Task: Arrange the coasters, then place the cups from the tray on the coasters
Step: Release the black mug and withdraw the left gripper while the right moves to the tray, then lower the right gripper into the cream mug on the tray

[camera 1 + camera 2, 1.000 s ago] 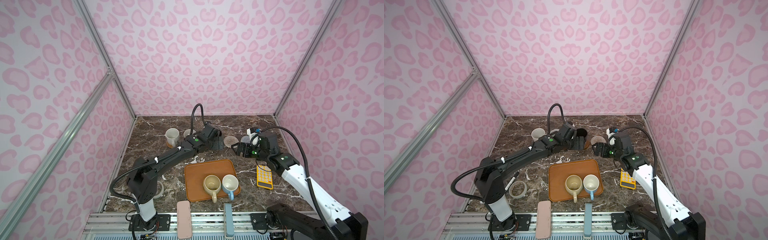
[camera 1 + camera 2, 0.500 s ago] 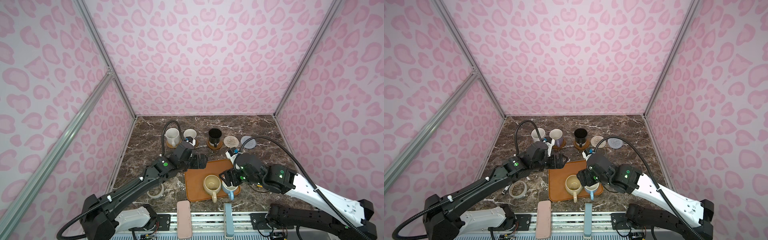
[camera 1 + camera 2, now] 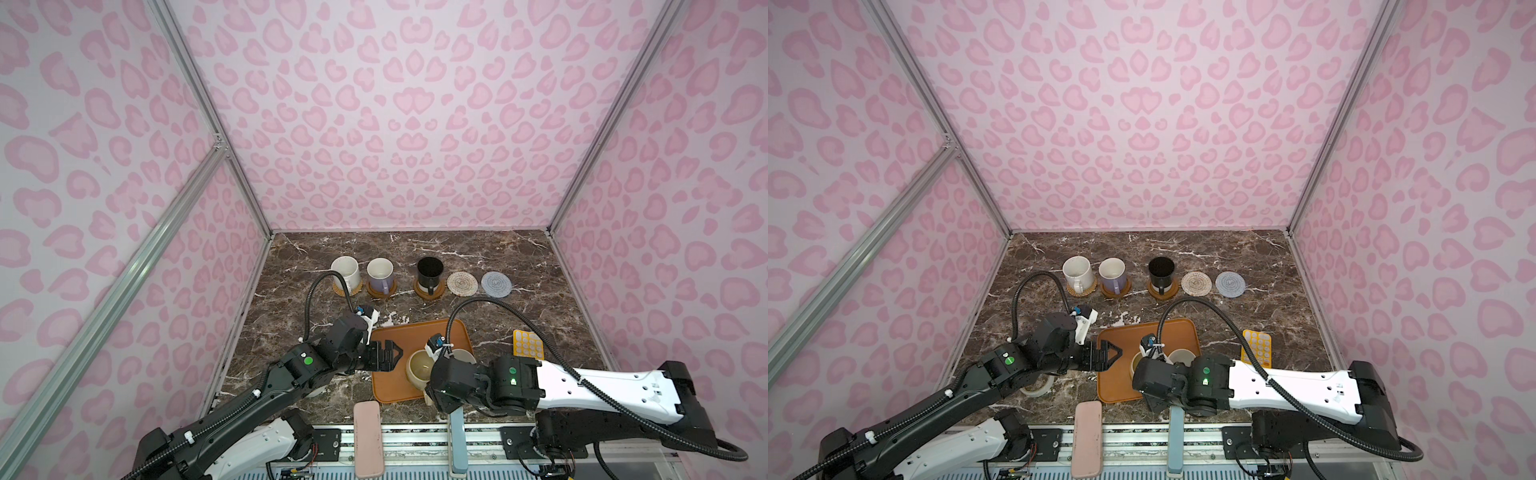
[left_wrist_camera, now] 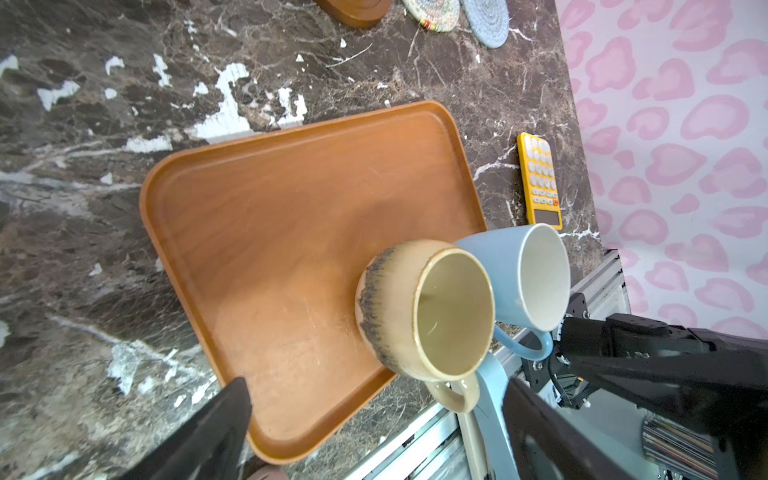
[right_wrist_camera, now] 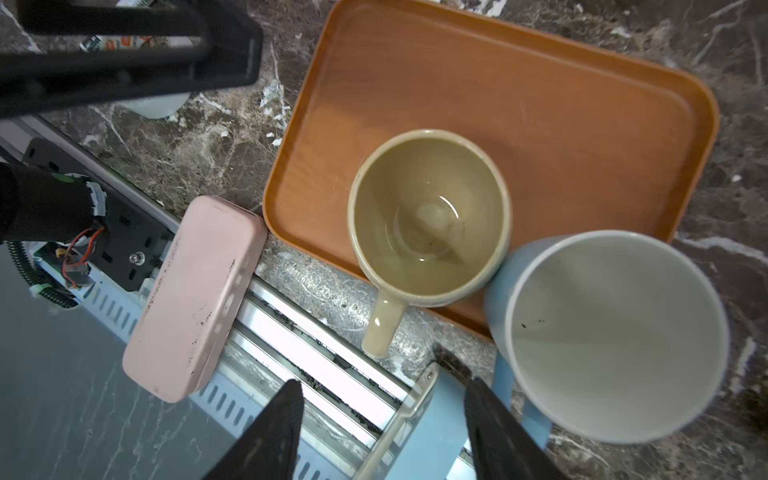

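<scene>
Waiting on the tray [image 3: 415, 334] at lower centre, cream-yellow cup [image 3: 417, 368] and light blue cup [image 3: 465, 356] are left to place; three cups [image 3: 380, 274] are seated; beige-pink coaster [image 3: 462, 284], grey-blue coaster [image 3: 496, 284] are bare; left gripper [image 3: 388, 355] is held open, right gripper [image 5: 382, 388] is closing, both empty.

Pink leopard-print walls [image 3: 395, 124], aluminium frame posts [image 3: 196, 83], dark brown marble tabletop [image 3: 478, 253].

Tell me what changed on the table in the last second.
Both arms pulled back from the far row of round coasters to the orange-brown rectangular tray. The left gripper, open, hangs over the tray's left edge; the right gripper, jaws apart and empty, is at the handles of the cream-yellow ceramic mug and light blue ceramic mug. Nothing visibly grasped or released. Mugs, coasters, tray and small yellow calculator look unmoved.
</scene>
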Controlling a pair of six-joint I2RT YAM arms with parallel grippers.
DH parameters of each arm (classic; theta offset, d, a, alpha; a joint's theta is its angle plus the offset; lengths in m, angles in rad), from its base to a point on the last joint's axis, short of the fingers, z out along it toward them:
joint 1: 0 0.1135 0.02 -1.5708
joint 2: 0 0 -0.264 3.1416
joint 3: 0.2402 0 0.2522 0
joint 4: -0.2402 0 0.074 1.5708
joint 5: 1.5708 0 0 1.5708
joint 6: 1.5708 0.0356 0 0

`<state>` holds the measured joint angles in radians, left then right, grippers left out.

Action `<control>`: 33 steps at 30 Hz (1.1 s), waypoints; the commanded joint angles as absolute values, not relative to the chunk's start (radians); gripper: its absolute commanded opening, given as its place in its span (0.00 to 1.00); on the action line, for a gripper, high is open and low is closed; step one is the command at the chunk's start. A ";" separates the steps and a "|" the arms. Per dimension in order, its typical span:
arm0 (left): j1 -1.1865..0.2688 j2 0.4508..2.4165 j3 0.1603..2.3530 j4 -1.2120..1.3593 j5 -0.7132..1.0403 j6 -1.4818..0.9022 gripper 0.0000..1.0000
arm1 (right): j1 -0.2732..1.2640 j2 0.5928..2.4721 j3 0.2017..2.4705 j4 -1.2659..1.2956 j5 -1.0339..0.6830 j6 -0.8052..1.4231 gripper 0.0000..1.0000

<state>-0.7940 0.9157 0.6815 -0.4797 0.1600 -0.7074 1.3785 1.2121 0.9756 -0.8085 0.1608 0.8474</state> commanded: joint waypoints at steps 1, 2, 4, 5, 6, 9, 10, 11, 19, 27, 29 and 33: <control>-0.793 0.908 0.657 -0.449 0.172 -0.729 0.96 | 1.387 1.249 0.951 -0.733 0.159 0.896 0.59; -0.794 0.908 0.649 -0.437 0.170 -0.735 0.96 | 1.387 1.269 0.948 -0.726 0.153 0.896 0.57; -0.795 0.912 0.634 -0.415 0.173 -0.744 0.96 | 1.388 1.309 0.950 -0.717 0.154 0.897 0.55; -0.795 0.914 0.627 -0.404 0.170 -0.751 0.96 | 1.388 1.330 0.950 -0.709 0.153 0.897 0.54; -0.795 0.915 0.620 -0.392 0.172 -0.755 0.96 | 1.388 1.349 0.950 -0.700 0.153 0.897 0.53; -0.796 0.924 0.605 -0.366 0.174 -0.764 0.96 | 1.387 1.391 0.946 -0.692 0.163 0.909 0.50; -0.796 0.928 0.606 -0.366 0.169 -0.766 0.97 | 1.388 1.399 0.944 -0.693 0.169 0.916 0.50; -0.795 0.927 0.604 -0.368 0.159 -0.767 0.97 | 1.388 1.407 0.944 -0.698 0.178 0.922 0.49; -0.802 0.943 0.585 -0.319 0.152 -0.790 0.97 | 1.385 1.473 0.948 -0.710 0.216 0.955 0.43; -0.806 0.940 0.549 -0.290 0.114 -0.803 0.97 | 1.372 1.547 0.947 -0.682 0.246 0.975 0.37; -0.807 0.937 0.545 -0.290 0.118 -0.800 0.97 | 1.366 1.556 0.947 -0.675 0.247 0.979 0.35; -0.805 0.919 0.531 -0.299 0.112 -0.797 0.97 | 1.357 1.584 0.949 -0.662 0.246 0.975 0.29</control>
